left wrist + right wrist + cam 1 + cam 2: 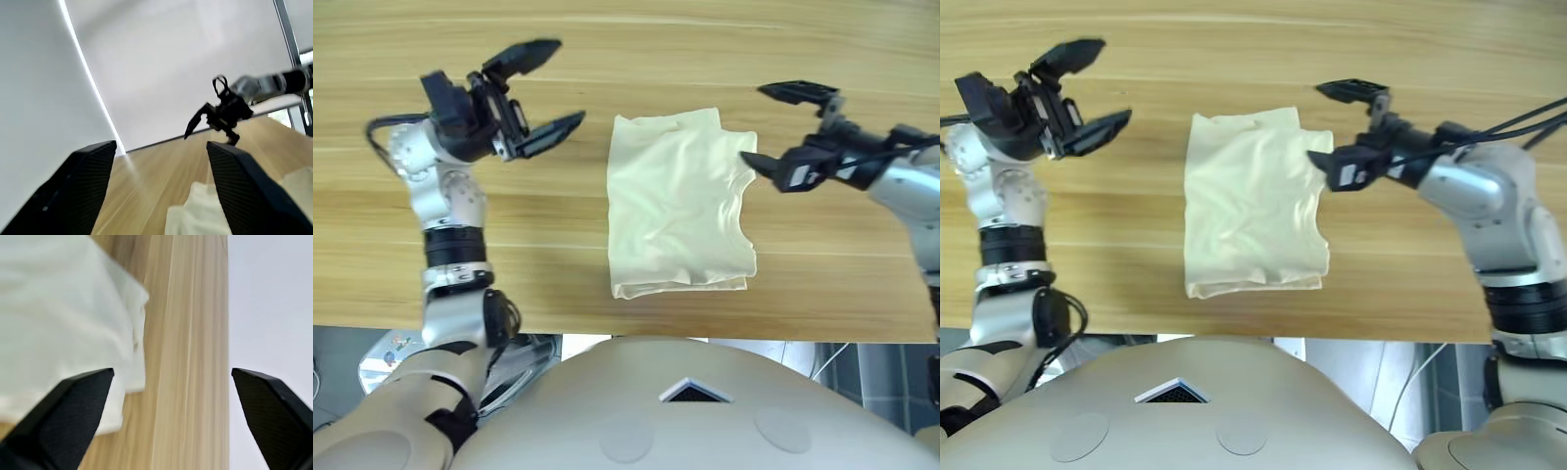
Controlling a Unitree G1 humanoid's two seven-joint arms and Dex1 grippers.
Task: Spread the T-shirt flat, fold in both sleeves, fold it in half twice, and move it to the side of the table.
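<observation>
The pale yellow T-shirt [680,206] lies folded into a rumpled rectangle at the centre of the frame, on the wooden table [548,264]. In the upper left the left gripper [566,81] hovers with its fingers spread wide and empty, apart from the cloth. In the upper right the right gripper [754,123] is likewise wide open and empty, one fingertip at the shirt's right edge.

T-shirt [677,206]: plain pale cream-yellow, between the two claws | counter [607,59]: light honey wood, fine straight grain lines, under both claws | left claw [566,81]: black, finely ribbed pads | right claw [755,123]: black | wall [161,58]: plain pale grey, beyond right claw
</observation>
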